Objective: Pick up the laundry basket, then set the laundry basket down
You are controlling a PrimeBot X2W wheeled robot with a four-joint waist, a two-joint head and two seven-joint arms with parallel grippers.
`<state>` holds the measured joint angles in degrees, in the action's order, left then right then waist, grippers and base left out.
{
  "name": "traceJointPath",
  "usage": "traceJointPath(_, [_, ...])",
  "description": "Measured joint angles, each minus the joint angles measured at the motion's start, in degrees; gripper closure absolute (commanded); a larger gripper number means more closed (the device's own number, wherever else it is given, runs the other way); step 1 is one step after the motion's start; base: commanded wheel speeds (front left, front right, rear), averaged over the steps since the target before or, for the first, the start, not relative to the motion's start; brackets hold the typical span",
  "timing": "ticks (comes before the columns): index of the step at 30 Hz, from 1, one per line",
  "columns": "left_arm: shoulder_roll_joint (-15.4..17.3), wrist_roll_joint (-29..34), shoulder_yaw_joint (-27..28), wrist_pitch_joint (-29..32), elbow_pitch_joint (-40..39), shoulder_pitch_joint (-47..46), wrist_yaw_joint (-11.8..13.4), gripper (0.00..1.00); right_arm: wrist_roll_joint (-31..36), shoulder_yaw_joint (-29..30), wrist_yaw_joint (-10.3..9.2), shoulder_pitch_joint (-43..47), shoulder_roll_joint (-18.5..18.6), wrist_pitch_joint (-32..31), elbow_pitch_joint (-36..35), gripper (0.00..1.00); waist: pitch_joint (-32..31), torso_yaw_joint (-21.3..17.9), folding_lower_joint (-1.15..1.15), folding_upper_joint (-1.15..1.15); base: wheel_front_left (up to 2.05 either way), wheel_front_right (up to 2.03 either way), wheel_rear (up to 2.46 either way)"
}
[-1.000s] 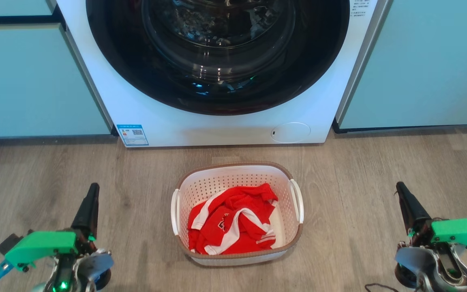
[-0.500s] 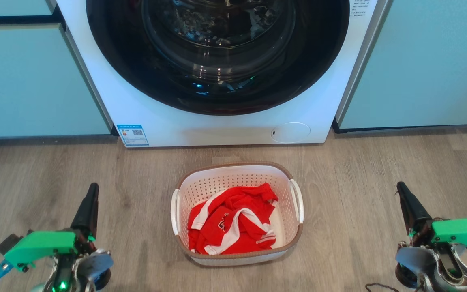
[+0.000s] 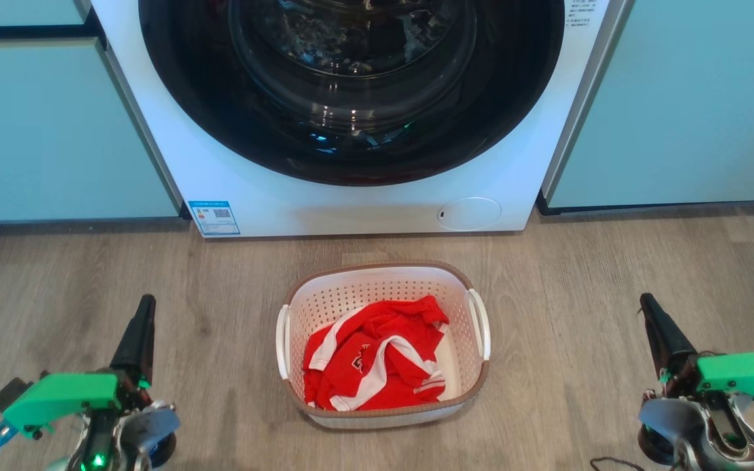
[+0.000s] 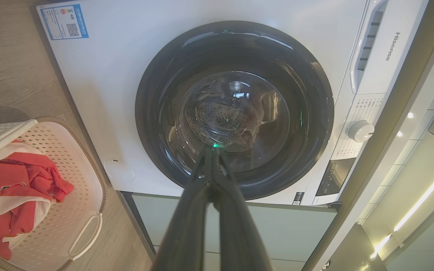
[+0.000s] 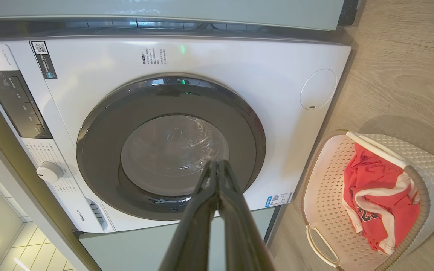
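Only the left pincer [image 3: 146, 301] has shifted since a second ago. Its dark tip sits a shade further left and so does its green housing in the head view. The right pincer [image 3: 645, 299] and the laundry basket [image 3: 377, 291] hold their places. Both pincers are pressed together, fingers meeting at the tips in each wrist view, and they grip nothing.

The laundry basket stands upright on the wooden floor [image 3: 220, 281], just in front of the washing machine [image 3: 351, 209] and squarely between the two arms. A red and white garment [image 3: 377, 356] is heaped inside it. The basket is well apart from either pincer: the left one lies out to its left and the right one out to its right. Each is roughly level with the basket's far half, with fingers pointing toward the machine, not at the basket.

Such a scene fits a basket waiting to be lifted as well as one already put back on the floor with the arms drawn off, and I cannot tell which. Either way, doing it well seems to rest on evenness. The white loop handles [image 3: 480, 324], one on each side, are the likely holds. A light plastic basket would probably tip or skid if worked from one side alone.
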<state>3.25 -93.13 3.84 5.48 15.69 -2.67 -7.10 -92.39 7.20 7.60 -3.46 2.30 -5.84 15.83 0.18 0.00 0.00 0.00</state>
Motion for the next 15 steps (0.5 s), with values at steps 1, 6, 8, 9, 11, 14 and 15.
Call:
traceJointPath(1, [0.00, 0.00, 0.01, 0.00, 0.00, -0.01, 0.00, 1.00, 0.00, 0.00, 0.00, 0.00, 0.00, -0.08, 0.00, 1.00, 0.00, 0.00, 0.00, 0.00, 0.00, 0.00, 0.00])
traceJointPath(6, [-0.02, 0.00, 0.07, 0.01, 0.00, -0.01, 0.00, 1.00, 0.00, 0.02, -0.01, 0.00, 0.00, -0.12, 0.00, 1.00, 0.00, 0.00, 0.00, 0.00, 0.00, 0.00, 0.00])
traceJointPath(8, [-0.03, 0.01, 0.08, 0.01, 0.00, -0.01, 0.00, 1.00, 0.00, 0.02, -0.01, 0.00, 0.00, -0.12, 0.00, 1.00, 0.00, 0.00, 0.00, 0.00, 0.00, 0.00, 0.00])
traceJointPath(9, [-0.04, 0.01, 0.09, 0.01, 0.00, -0.01, 0.00, 1.00, 0.00, 0.02, -0.01, 0.00, 0.00, -0.12, 0.00, 1.00, 0.00, 0.00, 0.00, 0.00, 0.00, 0.00, 0.00])
traceJointPath(11, [-0.05, 0.01, 0.11, 0.01, 0.00, -0.01, 0.00, 1.00, 0.00, 0.02, -0.01, 0.00, 0.00, -0.12, 0.00, 1.00, 0.00, 0.00, 0.00, 0.00, 0.00, 0.00, 0.00])
traceJointPath(14, [-0.07, 0.01, 0.14, 0.08, 0.00, -0.01, 0.00, 1.00, 0.00, 0.03, -0.01, 0.00, 0.00, -0.12, 0.00, 1.00, 0.00, 0.00, 0.00, 0.00, 0.00, 0.00, 0.00])
traceJointPath(15, [-0.07, 0.01, 0.15, 0.08, 0.00, -0.01, 0.00, 1.00, 0.00, 0.03, -0.01, 0.00, 0.00, -0.12, 0.00, 1.00, 0.00, 0.00, 0.00, 0.00, 0.00, 0.00, 0.00])
